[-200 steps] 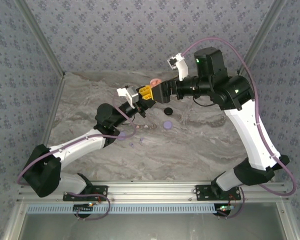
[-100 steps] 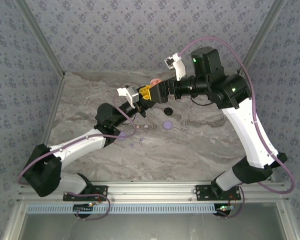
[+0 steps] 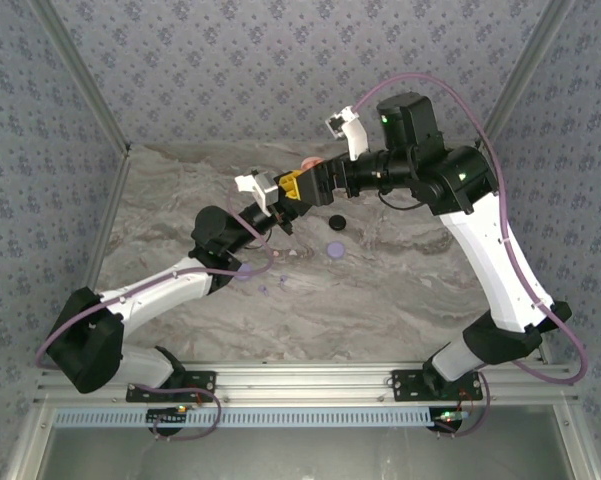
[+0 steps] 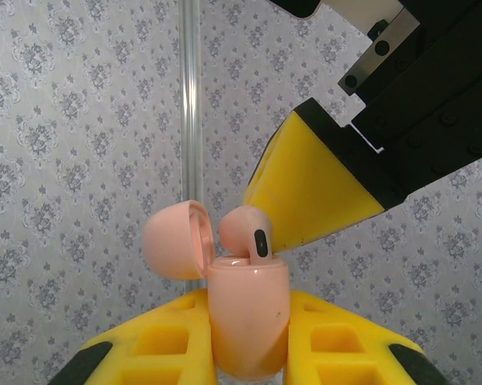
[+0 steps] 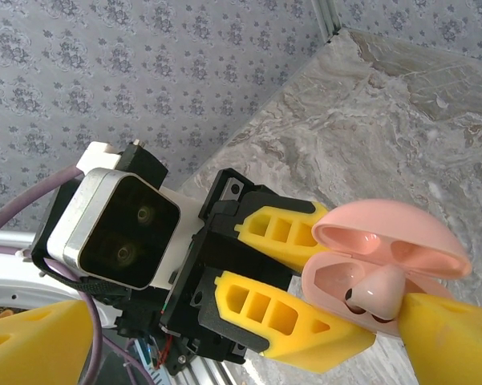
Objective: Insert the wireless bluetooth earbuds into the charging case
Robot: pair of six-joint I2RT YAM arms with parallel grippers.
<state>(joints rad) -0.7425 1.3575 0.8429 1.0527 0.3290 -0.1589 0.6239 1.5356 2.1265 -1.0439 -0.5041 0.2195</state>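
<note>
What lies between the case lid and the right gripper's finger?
A pink earbud, poking out of the open case, sits between lid and finger; the left wrist view shows it.

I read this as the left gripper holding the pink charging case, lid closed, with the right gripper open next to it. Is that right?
Not quite: the lid is open, tipped back off the charging case, with a pink earbud in its mouth, as the left wrist view shows. The left gripper does hold the case, and the right gripper is open next to it.
</note>
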